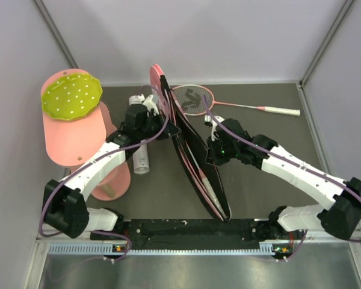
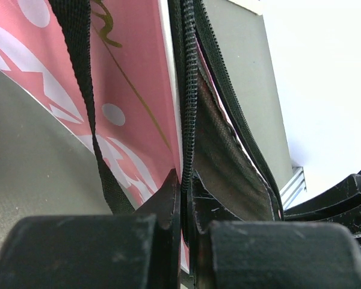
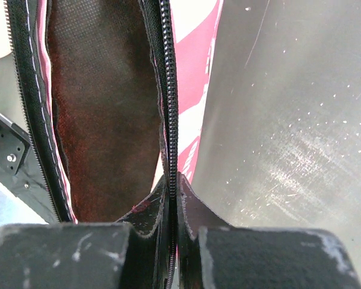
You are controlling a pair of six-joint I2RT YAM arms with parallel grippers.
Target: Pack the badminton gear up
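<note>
On the table [image 1: 162, 192], bag [image 1: 198, 168] stands open; left gripper [image 2: 185, 201] and right gripper [image 3: 173, 189] each pinch its zipper edge; only overhead shows racket [image 1: 191, 99] behind.

We see dark grey desk [image 1: 162, 192], scuffed and speckled; pale lilac wall panels [image 1: 228, 36] on three sides; grey corner struts [image 1: 55, 29]; light even, diffuse.

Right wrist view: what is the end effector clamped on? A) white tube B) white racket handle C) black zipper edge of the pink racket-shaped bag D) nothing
C: the right end effector is shut on the black zipper edge of the pink racket-shaped bag.
</note>
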